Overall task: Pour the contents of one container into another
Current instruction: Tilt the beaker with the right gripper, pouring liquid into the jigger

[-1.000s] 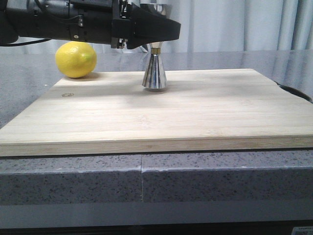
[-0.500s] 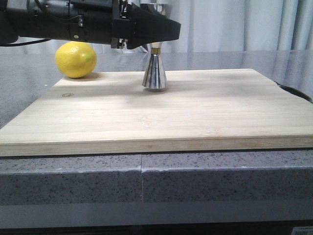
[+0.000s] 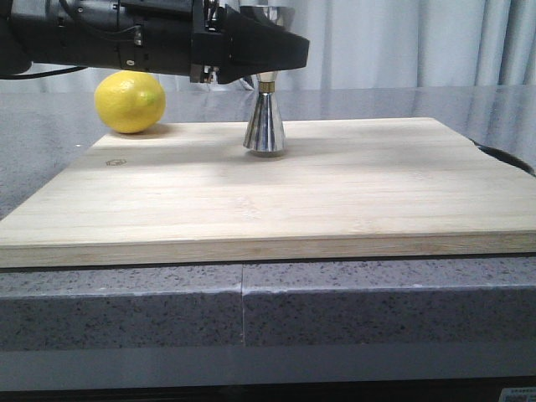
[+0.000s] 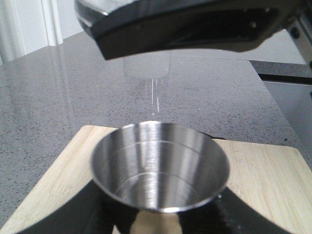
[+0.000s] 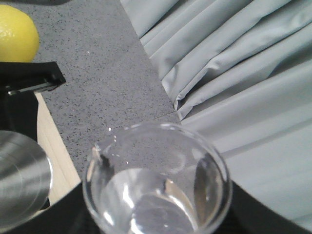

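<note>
The steel hourglass jigger (image 3: pixel 265 126) stands upright on the bamboo board (image 3: pixel 276 197), toward its back. My left gripper (image 3: pixel 280 50) reaches in from the left and is shut on the jigger's upper cup; in the left wrist view its black fingers (image 4: pixel 83 214) flank the cup (image 4: pixel 158 165). Above the cup my right gripper (image 4: pixel 195 24) holds the clear glass beaker (image 4: pixel 146 66) tipped over it. Thin pale streaks run from the beaker toward the jigger's mouth. In the right wrist view the beaker (image 5: pixel 156 180) sits between the fingers of my right gripper (image 5: pixel 156 217).
A yellow lemon (image 3: pixel 130 101) rests on the board's back left corner. Grey curtains (image 3: pixel 402 42) hang behind the counter. The board's front edge lies close to the counter's front edge.
</note>
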### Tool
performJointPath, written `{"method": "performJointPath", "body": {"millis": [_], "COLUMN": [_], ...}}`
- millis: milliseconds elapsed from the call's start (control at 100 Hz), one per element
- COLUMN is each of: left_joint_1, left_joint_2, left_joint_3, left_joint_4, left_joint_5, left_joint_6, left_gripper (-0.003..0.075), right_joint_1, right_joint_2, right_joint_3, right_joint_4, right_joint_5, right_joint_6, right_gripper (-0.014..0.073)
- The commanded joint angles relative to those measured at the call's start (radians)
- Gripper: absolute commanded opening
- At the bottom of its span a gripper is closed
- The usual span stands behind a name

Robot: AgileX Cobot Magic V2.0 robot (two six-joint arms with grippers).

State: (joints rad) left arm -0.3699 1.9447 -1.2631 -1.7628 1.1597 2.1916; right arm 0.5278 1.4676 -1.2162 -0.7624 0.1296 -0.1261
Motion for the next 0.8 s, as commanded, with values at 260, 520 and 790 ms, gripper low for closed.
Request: {"method": "performJointPath", "body": {"millis": [260, 520, 790], "left_joint_1": [-0.010, -0.010, -0.010], "left_joint_2": [-0.051, -0.051, -0.051], "left_joint_3": [-0.031, -0.031, -0.031], "left_joint_4": [-0.088, -0.088, -0.088], "left_joint_5": [0.112, 0.112, 0.112], "left_joint_6": [-0.001, -0.001, -0.001], "left_gripper": [0.0205, 0.0205, 0.0205], "right_joint_1": [0.001, 0.001, 0.001], "right_joint_2": [-0.033, -0.016, -0.002], "right_joint_3": [-0.038, -0.038, -0.038], "right_joint_4": [-0.110, -0.172, -0.208], "right_joint_5": [-0.097, -0.097, -0.116], "right_joint_6": [-0.006, -0.006, -0.006], "right_gripper": [0.0281, 0.0281, 0.0281]}}
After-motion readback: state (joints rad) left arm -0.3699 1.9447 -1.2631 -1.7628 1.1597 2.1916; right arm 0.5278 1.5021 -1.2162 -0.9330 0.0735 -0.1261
